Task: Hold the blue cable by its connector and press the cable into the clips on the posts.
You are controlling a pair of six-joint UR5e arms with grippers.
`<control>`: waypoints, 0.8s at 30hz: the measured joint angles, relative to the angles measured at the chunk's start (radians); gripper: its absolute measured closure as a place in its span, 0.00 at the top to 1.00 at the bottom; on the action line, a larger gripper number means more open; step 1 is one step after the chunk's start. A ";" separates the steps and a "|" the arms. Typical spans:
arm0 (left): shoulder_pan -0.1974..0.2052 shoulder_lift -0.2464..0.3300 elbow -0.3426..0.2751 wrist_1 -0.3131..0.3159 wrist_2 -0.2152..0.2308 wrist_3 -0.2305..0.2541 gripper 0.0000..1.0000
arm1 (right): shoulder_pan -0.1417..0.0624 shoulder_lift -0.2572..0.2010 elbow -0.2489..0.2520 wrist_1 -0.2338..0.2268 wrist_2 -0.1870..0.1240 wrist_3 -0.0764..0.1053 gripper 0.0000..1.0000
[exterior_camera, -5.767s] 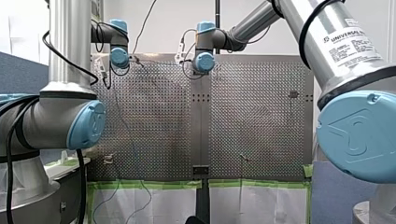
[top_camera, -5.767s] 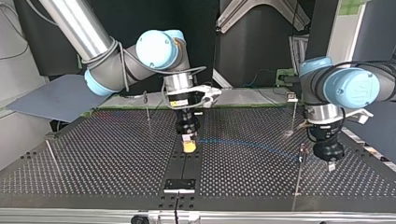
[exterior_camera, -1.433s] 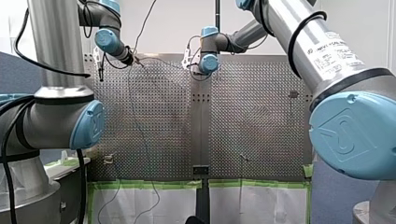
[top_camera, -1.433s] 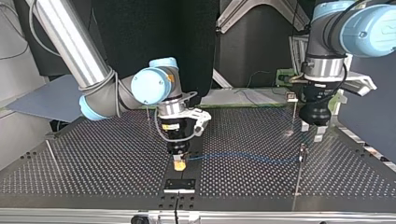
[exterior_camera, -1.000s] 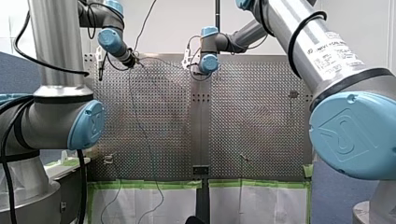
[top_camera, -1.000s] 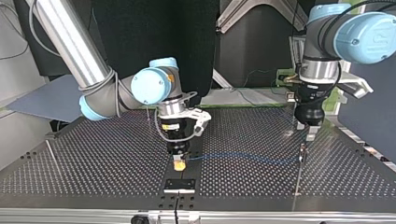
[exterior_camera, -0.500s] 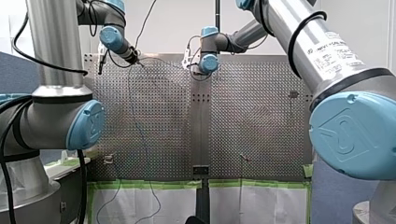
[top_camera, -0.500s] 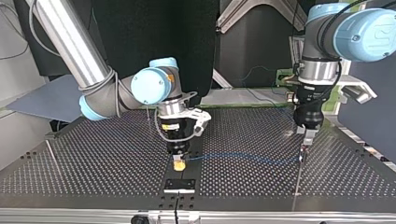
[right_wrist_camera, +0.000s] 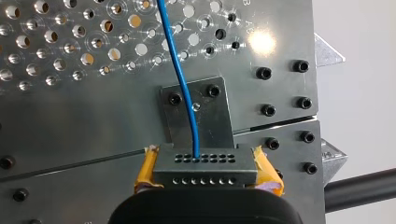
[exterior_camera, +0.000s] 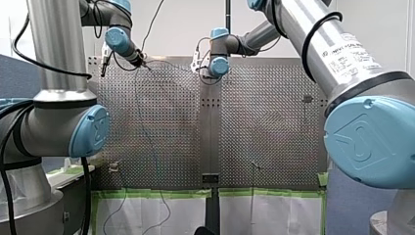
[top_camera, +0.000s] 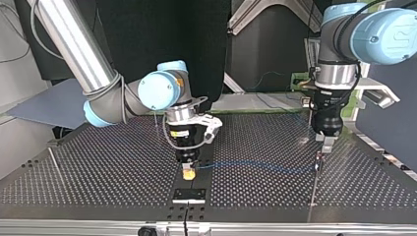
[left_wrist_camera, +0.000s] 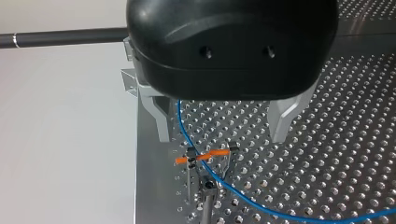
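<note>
Two robot arms reach over a perforated metal table (top_camera: 98,167). In the view from across the table, our right arm enters at the left. Our right gripper (top_camera: 188,171) points straight down near the table's middle, close to the edge nearest that camera. In the right wrist view, its yellow pads (right_wrist_camera: 145,170) are pressed against both sides of a small grey connector (right_wrist_camera: 205,176) with rows of tiny holes, gripping it firmly. The blue cable (right_wrist_camera: 180,70) leaves the middle of that connector, crosses a small bolted plate (right_wrist_camera: 215,116) and runs on over the table's holes.

From across the table, we see the cable as a low, shallow line just above the surface. It runs from the connector to a thin post (top_camera: 314,189) at that view's right. Our left gripper (top_camera: 325,141) hangs just above the top of this post. In the left wrist view, its two metal fingers (left_wrist_camera: 161,119) stand wide apart with nothing held. Ahead of them, between the two, is the post's wire clip (left_wrist_camera: 219,161) with an orange bar (left_wrist_camera: 203,156) across it. The cable comes down close beside one finger, crosses the orange bar at the clip and sweeps away over the table. We cannot tell whether it is seated in the clip. Another post (top_camera: 55,164) leans at the far left of the view from across the table
</note>
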 joint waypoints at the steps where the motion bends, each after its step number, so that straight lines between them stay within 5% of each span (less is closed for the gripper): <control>1: 0.000 0.000 0.000 0.000 0.000 0.000 0.99 | 0.000 0.000 0.000 0.000 0.000 0.000 0.00; 24: -0.025 -0.001 0.000 0.000 -0.010 0.000 0.99 | 0.000 0.000 0.000 0.005 -0.001 -0.002 0.00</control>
